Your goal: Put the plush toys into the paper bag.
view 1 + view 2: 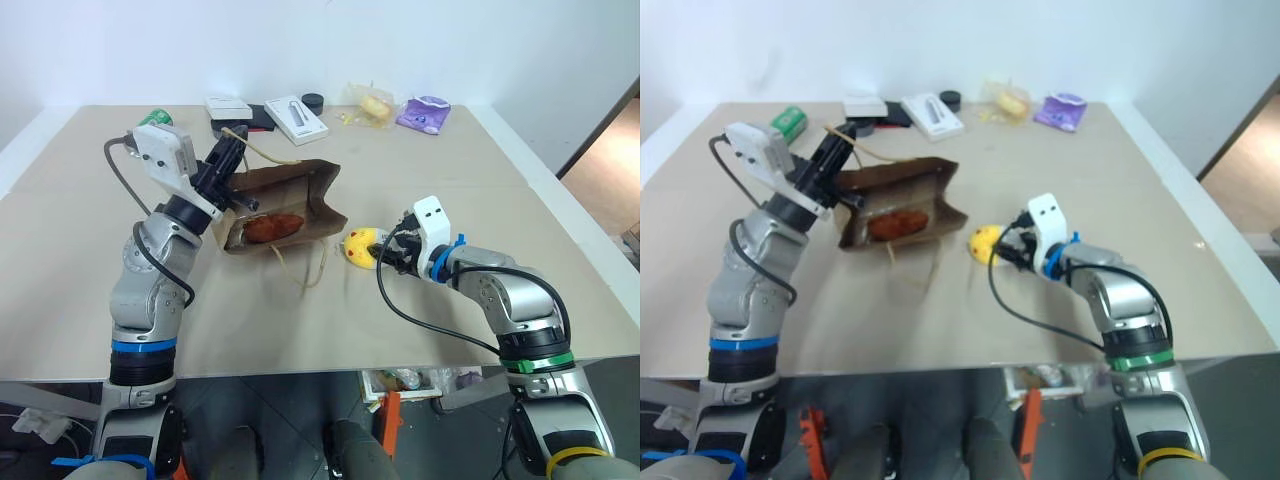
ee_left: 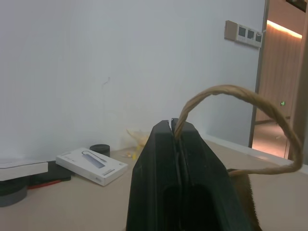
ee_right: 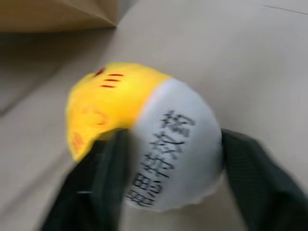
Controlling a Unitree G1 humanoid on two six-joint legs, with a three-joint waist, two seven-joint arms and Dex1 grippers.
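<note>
**Bag held open by its handle while the yellow toy is gripped beside it**

The left gripper point(image 1: 232, 150) is clamped shut on a twine handle point(image 2: 231, 96) of the paper bag point(image 1: 290, 195), the cord passing between its closed fingers and looping out beyond them. It holds the handle up above the table point(image 1: 300, 320), which seems meant to lift the upper wall of the bag and keep the mouth gaping toward the robot, so that something can be pushed in from the front. The bag lies on its side, and its other handle point(image 1: 305, 265) trails loose on the tabletop in front of the opening.

Inside the bag, just behind the mouth, lies the brown toy point(image 1: 272, 227); that half of the job looks done.

The yellow toy point(image 1: 362, 246) is outside the bag, near the right-hand corner of the mouth but apart from it. The right gripper point(image 3: 163, 183) has its fingers on either side of the toy's white belly and appears to be gripping it; whether the toy rests on the table or is just clear of it I cannot tell. The likely next move is to carry it across into the opening.

Boxes, a green can and small packets sit along the far edge of the table, well away from the work.
</note>
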